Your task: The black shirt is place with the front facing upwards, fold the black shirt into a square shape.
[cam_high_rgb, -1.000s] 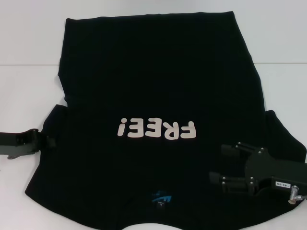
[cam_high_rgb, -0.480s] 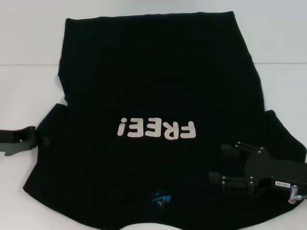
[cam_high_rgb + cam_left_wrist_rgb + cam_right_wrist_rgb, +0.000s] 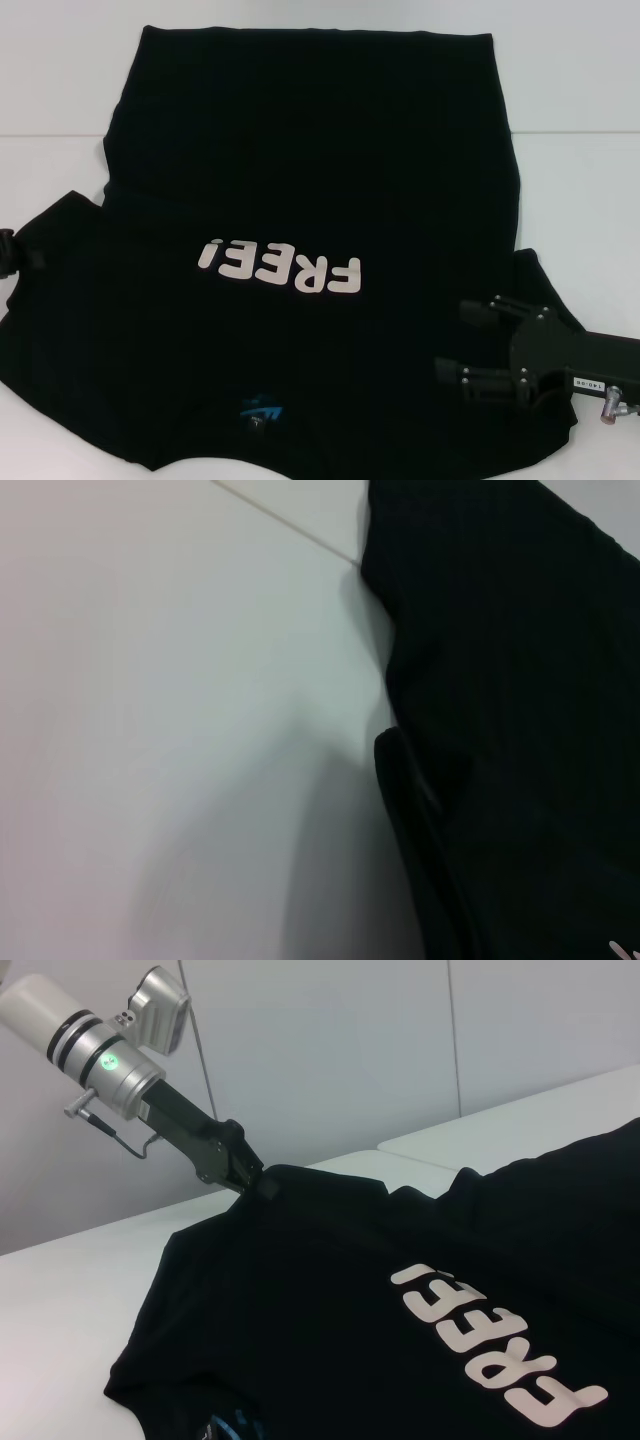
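The black shirt [image 3: 300,200] lies front up on the white tabletop [image 3: 580,180], its collar end toward the robot and its hem toward the far side, so the white letters "FREE!" [image 3: 280,268] read upside down in the head view, with the small blue logo [image 3: 262,410] near the collar just below them. The cloth sits skewed, its left sleeve [image 3: 45,250] drawn out to the left edge of the head view. There the left claw [image 3: 8,255] shows only as a dark tip at the sleeve's end; the right wrist view gives the clearer look (the end of the left arm is visible in it), with the left claw [image 3: 252,1182] pressed together on the tip of the sleeve and holding that corner a little above the tabletop. In the left wrist view one dark finger [image 3: 415,810] lies against the shirt's edge beside bare white surface. The right claw [image 3: 465,340] hangs over the shirt's right shoulder area near its right sleeve, its two fingers spread apart and pointing toward the shirt's middle, holding nothing.
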